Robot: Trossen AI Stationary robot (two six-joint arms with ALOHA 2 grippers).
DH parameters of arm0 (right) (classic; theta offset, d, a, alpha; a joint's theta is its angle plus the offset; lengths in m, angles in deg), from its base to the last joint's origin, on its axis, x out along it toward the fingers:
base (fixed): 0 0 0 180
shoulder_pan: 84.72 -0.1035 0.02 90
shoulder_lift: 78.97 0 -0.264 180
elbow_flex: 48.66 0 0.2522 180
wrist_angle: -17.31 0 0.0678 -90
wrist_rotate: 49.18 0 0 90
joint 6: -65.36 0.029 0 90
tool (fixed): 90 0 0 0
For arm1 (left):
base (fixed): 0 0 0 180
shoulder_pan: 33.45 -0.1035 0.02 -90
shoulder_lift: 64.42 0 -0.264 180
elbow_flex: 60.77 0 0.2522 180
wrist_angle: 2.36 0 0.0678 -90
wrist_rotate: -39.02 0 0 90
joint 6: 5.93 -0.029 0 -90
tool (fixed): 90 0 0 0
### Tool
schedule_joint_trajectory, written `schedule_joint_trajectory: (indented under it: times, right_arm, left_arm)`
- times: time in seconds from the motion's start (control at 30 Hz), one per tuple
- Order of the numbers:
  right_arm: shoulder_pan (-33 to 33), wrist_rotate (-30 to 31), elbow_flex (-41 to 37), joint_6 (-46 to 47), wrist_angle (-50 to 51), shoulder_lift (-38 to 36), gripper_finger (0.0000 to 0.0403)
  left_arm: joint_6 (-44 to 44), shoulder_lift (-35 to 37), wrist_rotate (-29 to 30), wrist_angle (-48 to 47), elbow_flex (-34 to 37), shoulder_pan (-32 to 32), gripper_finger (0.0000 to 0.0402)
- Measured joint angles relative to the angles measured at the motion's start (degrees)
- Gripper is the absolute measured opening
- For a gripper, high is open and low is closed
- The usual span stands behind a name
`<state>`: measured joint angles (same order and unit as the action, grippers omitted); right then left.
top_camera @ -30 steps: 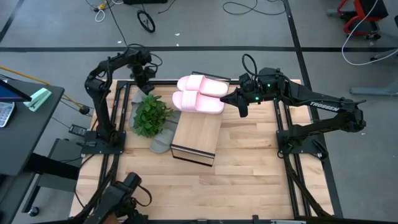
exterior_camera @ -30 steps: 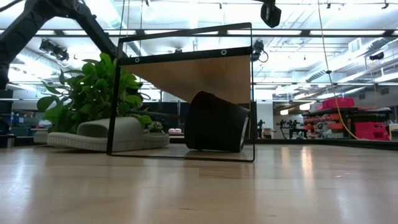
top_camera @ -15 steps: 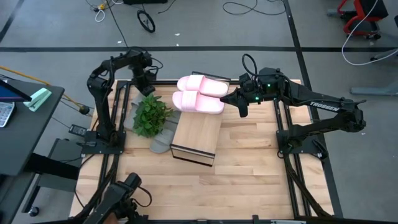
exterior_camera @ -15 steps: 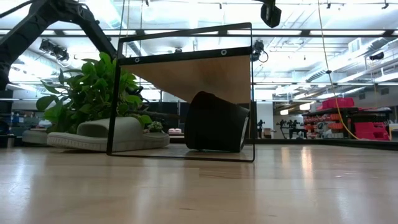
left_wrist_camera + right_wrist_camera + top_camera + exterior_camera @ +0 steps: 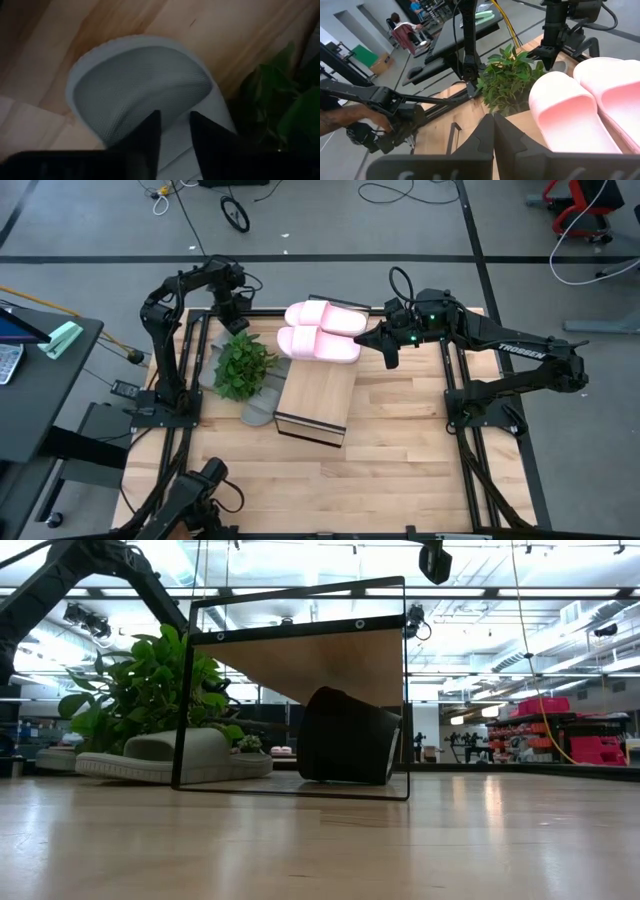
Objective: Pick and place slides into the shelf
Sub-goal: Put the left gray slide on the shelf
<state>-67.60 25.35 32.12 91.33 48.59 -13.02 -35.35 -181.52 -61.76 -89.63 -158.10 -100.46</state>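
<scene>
Two pale pink slides [image 5: 320, 330] lie side by side on the far end of the shelf [image 5: 318, 398] top. One grey slide [image 5: 140, 90] lies on the table at the far left, partly under the green plant [image 5: 241, 364]. My left gripper [image 5: 174, 127] is down on this slide, pointing steeply down. A second grey slide [image 5: 260, 408] rests on its sole between the plant and the shelf's near left corner. My right gripper [image 5: 386, 345] hangs shut and empty just right of the pink slides. My left gripper comes at the grey slide from above, slanting. Its two fingers [image 5: 150, 135] stand close together on the footbed, with a pale strip of the slide [image 5: 175, 147] between them. The slide lies flat on the table, its rounded end [image 5: 100, 65] free. Whether the strip is the band's edge, I cannot tell.
The plant's leaves crowd the left gripper's near side. A dark rounded object [image 5: 345, 735] sits under the shelf's top in the low view. Metal frame rails [image 5: 190, 360] run along both table sides. The table's near half [image 5: 380, 470] is bare wood. A person's hand [image 5: 350, 122] shows beyond the table.
</scene>
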Motion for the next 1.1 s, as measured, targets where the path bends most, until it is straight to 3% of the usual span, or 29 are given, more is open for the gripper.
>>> schedule_joint_trajectory:
  times: [0.13, 0.3, 0.7, 0.87, 1.1]
  right_arm:
    - [0.0, 0.54, 0.0, -0.42, 0.0, 0.0, 0.0005]
    - [0.0, 0.6, 0.0, -1.52, 0.02, 0.0, 0.0005]
    - [0.0, 0.69, 0.0, -3.93, 0.02, 0.02, 0.0005]
    - [0.0, 0.69, 0.0, -5.09, 0.04, 0.0, 0.0005]
    - [0.0, 0.1, 0.0, -4.95, 0.07, 0.01, 0.0005]
  left_arm:
    - [1.64, -0.73, 2.52, 0.24, 0.0, 0.0, 0.0022]
    - [1.89, -1.02, 3.69, -0.7, -0.02, 0.0, 0.0005]
    - [5.42, 5.15, 4.25, 0.03, -2.37, 0.04, 0.0002]
    - [1.94, 5.71, 3.29, -5.31, -6.1, 0.04, 0.0003]
    - [1.45, 4.89, -0.57, -4.48, -6.01, -0.61, 0.0056]
